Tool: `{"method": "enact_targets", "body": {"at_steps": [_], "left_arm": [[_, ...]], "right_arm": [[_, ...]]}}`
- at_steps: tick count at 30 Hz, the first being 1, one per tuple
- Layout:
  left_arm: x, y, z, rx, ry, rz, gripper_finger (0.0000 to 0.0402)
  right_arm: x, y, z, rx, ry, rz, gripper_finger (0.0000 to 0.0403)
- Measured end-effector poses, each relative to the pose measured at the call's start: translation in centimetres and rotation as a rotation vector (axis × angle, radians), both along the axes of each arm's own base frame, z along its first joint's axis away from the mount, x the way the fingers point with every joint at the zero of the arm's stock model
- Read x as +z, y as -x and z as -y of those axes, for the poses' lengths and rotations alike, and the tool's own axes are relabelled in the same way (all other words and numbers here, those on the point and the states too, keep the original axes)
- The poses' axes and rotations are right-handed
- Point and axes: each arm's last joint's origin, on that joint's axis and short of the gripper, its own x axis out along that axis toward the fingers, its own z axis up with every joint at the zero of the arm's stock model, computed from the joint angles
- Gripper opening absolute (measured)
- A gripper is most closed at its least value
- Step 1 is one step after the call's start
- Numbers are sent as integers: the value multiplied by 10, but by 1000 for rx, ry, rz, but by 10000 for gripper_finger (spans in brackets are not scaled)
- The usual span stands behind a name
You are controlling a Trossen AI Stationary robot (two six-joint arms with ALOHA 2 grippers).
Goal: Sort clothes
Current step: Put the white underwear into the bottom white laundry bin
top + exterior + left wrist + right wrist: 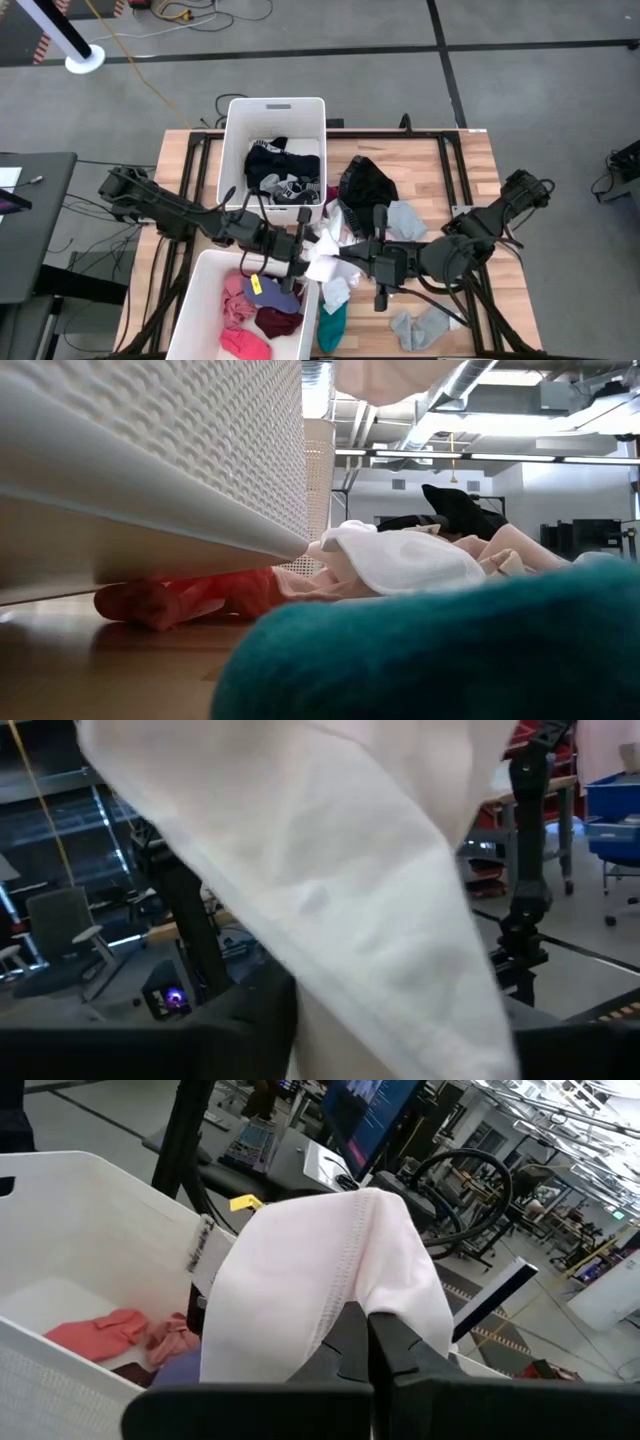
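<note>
Clothes (345, 222): lying in a heap on the wooden table (470, 160), between the two arms and just beside two white bins.

Hanging up in the air over the heap: one white cloth (322, 262), close to the edge of the near bin (200, 300).

Pinching that white cloth with the right gripper (345, 262), fingers squeezing together on it, cloth drooping over them on both sides.

Reaching in at the same cloth from the other side with the left gripper (292, 262). Its fingers are apart, with the cloth draping right in front of them.

Resting in the near bin: pink pieces (240, 340) and a maroon piece (278, 322).

Sitting in the far bin (235, 130): black and white pieces (280, 165).

Lying on the table around the heap: a black garment (365, 183) on the far side, a teal sock (332, 325) touching the near bin, and grey socks (420, 325) near the front edge.
</note>
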Motion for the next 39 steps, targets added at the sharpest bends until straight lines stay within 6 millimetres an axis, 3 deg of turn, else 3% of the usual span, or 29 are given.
{"method": "enact_targets", "body": {"at_steps": [9,15,21,29,39], "left_arm": [[-4,0,1,-2,-82,-22,11],[0,4,0,-1,-111,-25,3],[27,14,4,-12,-167,-10,2],[61,29,11,-31,-243,-59,1],[105,65,25,58,-361,-195,1]], "right_arm": [[0,4,-6,25,-2,-2,0],[-5,9,-12,37,-26,-40,0],[-12,15,-16,33,-55,-103,5],[-25,19,-12,-26,-127,-205,69],[-50,39,-5,-185,-223,-426,129]]}}
